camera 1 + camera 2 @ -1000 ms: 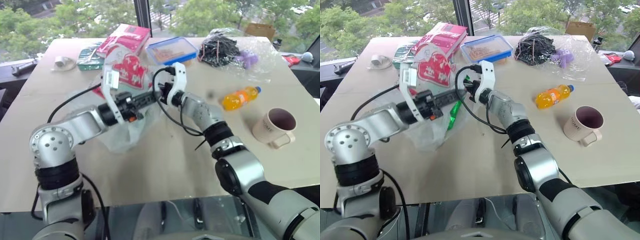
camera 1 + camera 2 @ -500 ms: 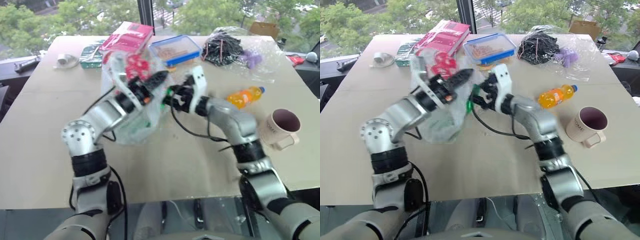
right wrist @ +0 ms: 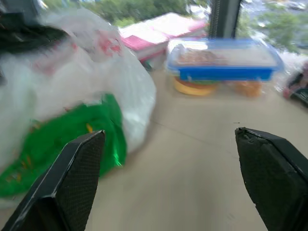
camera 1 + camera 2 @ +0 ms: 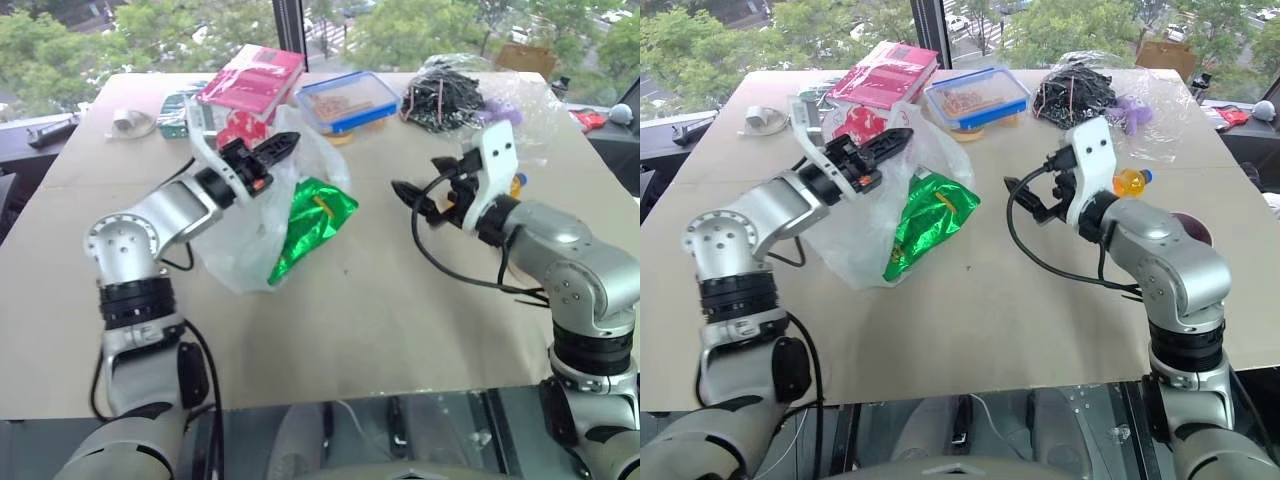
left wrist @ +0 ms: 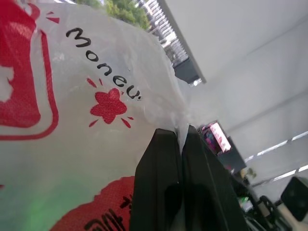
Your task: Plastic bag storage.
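While the left tool (image 4: 283,146) stays out of reach of the table (image 4: 400,300), it is pinched shut on the top edge of the plastic bag (image 4: 235,235), holding that edge lifted so the rest droops to the table. The right tool (image 4: 412,196) hangs empty with its fingers spread wide, well apart from the bag on the right side. A green snack packet (image 4: 310,222) sits in the bag's mouth, partly poking out toward the right tool. Judged step: emptying the bag, snack partly out, mouth not yet gathered. Next move probably needs the right tool to come back to the bag's free edge or handle, or to pull the packet out, while the left one keeps the mouth raised. The bag's long axis runs from the pinched edge at the far side down toward the near-left, mouth facing right. It lies left of centre, just in front of a red box (image 4: 250,78) and a blue-lidded container (image 4: 345,98).
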Robot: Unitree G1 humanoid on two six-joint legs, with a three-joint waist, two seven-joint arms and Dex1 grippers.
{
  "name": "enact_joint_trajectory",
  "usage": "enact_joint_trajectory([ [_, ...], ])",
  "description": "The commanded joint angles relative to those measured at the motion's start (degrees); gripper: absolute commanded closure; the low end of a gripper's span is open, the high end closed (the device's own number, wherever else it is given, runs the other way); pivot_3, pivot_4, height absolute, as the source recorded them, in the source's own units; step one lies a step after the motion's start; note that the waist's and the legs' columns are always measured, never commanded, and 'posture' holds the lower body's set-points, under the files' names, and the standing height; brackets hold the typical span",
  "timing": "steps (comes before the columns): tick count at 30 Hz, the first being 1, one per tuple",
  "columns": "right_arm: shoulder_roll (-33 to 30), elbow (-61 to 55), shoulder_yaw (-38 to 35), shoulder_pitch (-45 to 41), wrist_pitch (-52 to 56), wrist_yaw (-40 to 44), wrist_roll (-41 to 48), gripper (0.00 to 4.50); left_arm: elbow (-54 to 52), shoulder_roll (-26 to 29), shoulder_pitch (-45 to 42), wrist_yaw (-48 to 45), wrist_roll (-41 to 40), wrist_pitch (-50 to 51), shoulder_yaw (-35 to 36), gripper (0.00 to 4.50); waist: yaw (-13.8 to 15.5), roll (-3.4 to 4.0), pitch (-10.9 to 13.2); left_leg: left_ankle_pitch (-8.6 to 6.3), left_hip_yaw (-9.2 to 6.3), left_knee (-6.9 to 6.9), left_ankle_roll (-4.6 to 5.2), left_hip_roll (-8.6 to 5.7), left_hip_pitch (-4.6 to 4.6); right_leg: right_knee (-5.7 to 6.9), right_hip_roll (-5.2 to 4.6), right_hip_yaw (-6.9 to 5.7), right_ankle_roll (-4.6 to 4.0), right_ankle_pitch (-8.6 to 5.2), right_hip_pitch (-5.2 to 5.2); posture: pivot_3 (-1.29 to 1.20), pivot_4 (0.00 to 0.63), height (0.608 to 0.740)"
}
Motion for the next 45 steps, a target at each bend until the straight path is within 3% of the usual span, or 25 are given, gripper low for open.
enact_joint_trajectory([
  [1,5.0,7.4,5.3,-0.4,-3.3,-2.0,-3.5,0.02,-4.7,5.5,0.8,-10.9,7.0,2.1,-5.9,4.5,-0.3,0.02,0.0,0.0,0.01,-0.01,0.0,0.0,0.03,0.02,0.01,0.03,0.0,0.0,0.01,0.0,0.15,0.74],
  [4,7.4,19.1,10.3,-2.8,-10.6,-3.6,-10.8,0.02,-8.2,8.8,2.3,-17.3,11.7,0.9,-9.0,4.5,-0.6,0.03,0.0,0.0,0.02,0.0,0.0,-0.01,0.03,0.04,-0.01,0.06,0.0,0.0,0.01,0.0,0.15,0.74],
  [8,14.6,29.4,5.4,-7.0,-18.3,-4.2,-9.4,0.02,-12.4,11.8,5.3,-22.5,15.4,0.4,-9.7,4.5,-0.9,0.04,0.0,0.01,0.03,0.01,-0.01,0.0,-0.01,0.0,-0.04,0.07,0.01,0.01,-0.01,0.0,0.15,0.74],
  [16,18.7,44.7,3.3,-16.7,-25.4,1.7,-9.4,0.02,-14.4,11.3,6.8,-22.1,15.8,1.8,-6.7,4.5,-1.0,0.05,0.0,0.01,0.03,-0.05,-0.02,0.16,-0.02,-0.06,-0.06,0.06,0.0,0.0,-0.04,0.0,0.15,0.74],
  [22,22.6,68.9,3.6,-26.6,-35.7,3.5,-14.0,0.02,-18.1,10.3,7.4,-20.4,12.7,3.9,-3.9,4.5,-1.2,0.05,0.0,0.02,0.05,-0.04,-0.03,0.17,0.0,0.03,-0.07,0.09,-0.01,0.01,-0.06,0.0,0.15,0.74],
  [25,22.5,75.8,1.9,-29.2,-39.6,3.4,-14.6,0.92,-19.7,10.3,8.3,-20.1,11.3,4.6,-2.4,4.5,-1.0,0.05,0.0,0.02,0.04,-0.06,-0.04,0.17,-0.02,0.0,-0.11,0.07,-0.01,0.01,-0.06,0.0,0.15,0.74],
  [26,22.1,76.1,1.5,-29.5,-39.9,4.0,-14.5,1.26,-19.6,10.2,8.3,-19.7,10.5,4.9,-1.6,4.5,-1.0,0.05,0.0,0.02,0.03,-0.06,-0.04,0.17,-0.02,-0.02,-0.13,0.06,-0.01,0.01,-0.05,0.0,0.15,0.74],
  [30,18.3,66.9,-0.9,-27.9,-34.5,7.7,-11.6,3.35,-15.0,8.0,6.1,-15.9,3.6,6.8,2.8,4.5,-1.0,0.06,0.0,0.02,0.01,-0.05,-0.04,0.14,-0.05,-0.01,-0.19,0.04,0.0,0.01,-0.05,0.0,0.15,0.74],
  [33,11.3,47.8,-4.8,-26.0,-15.9,11.2,-2.4,4.39,-5.6,5.4,0.0,-8.8,-5.2,7.0,6.7,4.5,-0.1,0.14,0.1,0.02,-0.13,-0.03,-0.04,0.15,-0.11,0.03,-0.23,-0.07,0.0,0.01,-0.05,0.0,0.15,0.74],
  [36,7.6,36.4,-8.0,-26.2,-3.8,11.0,4.8,4.46,2.0,3.8,-5.1,-2.7,-9.2,6.0,8.9,4.5,0.3,0.13,0.1,0.01,-0.18,0.1,-0.02,0.15,-0.19,0.08,-0.25,-0.12,0.0,0.01,-0.08,0.0,0.15,0.74],
  [39,6.6,30.6,-13.5,-30.8,4.8,6.7,11.1,4.46,7.0,3.4,-8.8,-1.8,-7.1,6.3,7.6,4.5,-0.2,0.13,0.1,0.01,-0.08,0.07,-0.01,0.14,-0.08,0.1,-0.19,-0.06,0.0,0.01,-0.04,0.0,0.15,0.74],
  [41,7.1,29.4,-15.4,-32.9,7.0,3.9,12.3,4.46,6.8,2.9,-9.1,-2.9,-6.3,7.6,5.8,4.5,-0.6,0.13,0.1,0.01,-0.03,0.06,-0.02,0.08,-0.04,0.15,-0.16,-0.02,0.0,0.01,-0.05,0.0,0.15,0.74],
  [45,6.1,29.1,-12.1,-33.4,6.1,0.3,8.1,4.46,5.1,0.9,-9.3,-2.8,-7.6,10.0,3.7,4.5,-0.7,0.11,0.1,0.01,-0.01,0.06,-0.02,0.05,-0.04,0.12,-0.19,-0.01,0.0,0.01,-0.04,0.0,0.15,0.74],
])
